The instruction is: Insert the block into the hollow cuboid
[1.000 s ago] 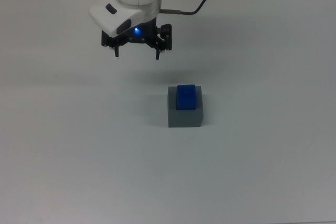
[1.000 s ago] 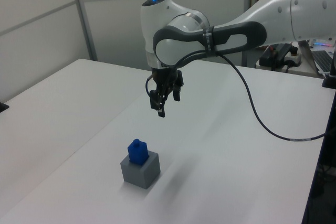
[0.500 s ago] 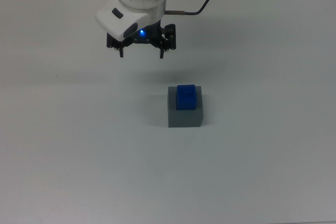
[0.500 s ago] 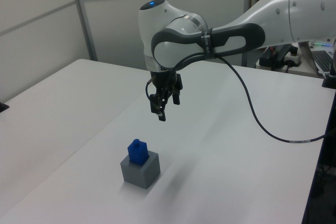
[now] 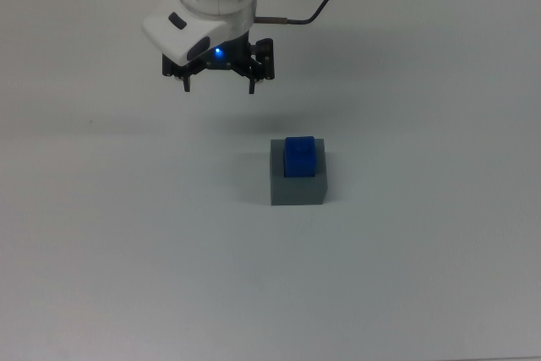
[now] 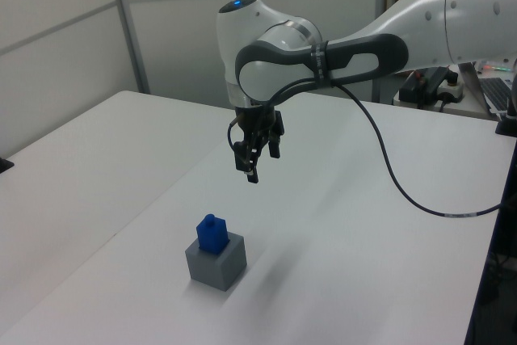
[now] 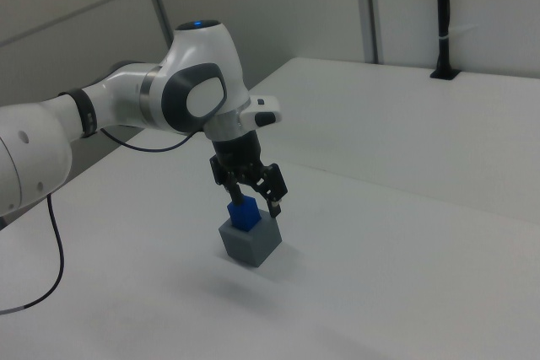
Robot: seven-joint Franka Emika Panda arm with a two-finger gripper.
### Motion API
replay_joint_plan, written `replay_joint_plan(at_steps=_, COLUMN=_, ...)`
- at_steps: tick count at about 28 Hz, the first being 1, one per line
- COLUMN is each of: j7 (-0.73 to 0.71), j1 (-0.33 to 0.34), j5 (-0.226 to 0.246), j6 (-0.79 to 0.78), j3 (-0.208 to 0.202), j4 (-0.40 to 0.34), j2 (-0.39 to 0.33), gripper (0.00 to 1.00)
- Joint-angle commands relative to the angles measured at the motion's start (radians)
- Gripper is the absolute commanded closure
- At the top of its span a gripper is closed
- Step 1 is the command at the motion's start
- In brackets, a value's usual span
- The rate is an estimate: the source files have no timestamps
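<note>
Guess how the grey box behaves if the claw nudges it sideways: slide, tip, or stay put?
Likely slides rather than tips: the hollow cuboid looks squat, flat-based and thick-walled on the smooth table. It probably feels rigid, given its crisp edges. The block stands upright in its recess, protruding, so it would likely ride along, perhaps wobbling.

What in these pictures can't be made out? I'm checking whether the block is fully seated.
- How deep the block sits: the hollow cuboid walls hide its lower part in every view.
- Recess floor: covered by the block.
- Block's top in the right view: the gripper overlaps it.
- Arm base: cut off by the edges.
</note>
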Motion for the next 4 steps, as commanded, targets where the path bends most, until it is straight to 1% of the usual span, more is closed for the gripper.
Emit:
replay_joint_plan(at_steps=1, j7=-0.028, j1=0.001, j5=0.022, j6=-0.030, j3=-0.009, j4=-0.003, j2=-0.023, gripper=0.00)
replay_joint_plan(at_steps=4, j7=-0.028, j1=-0.001, j5=0.022, j6=-0.030, j3=-0.007, j4=0.005, j2=-0.022, gripper=0.00)
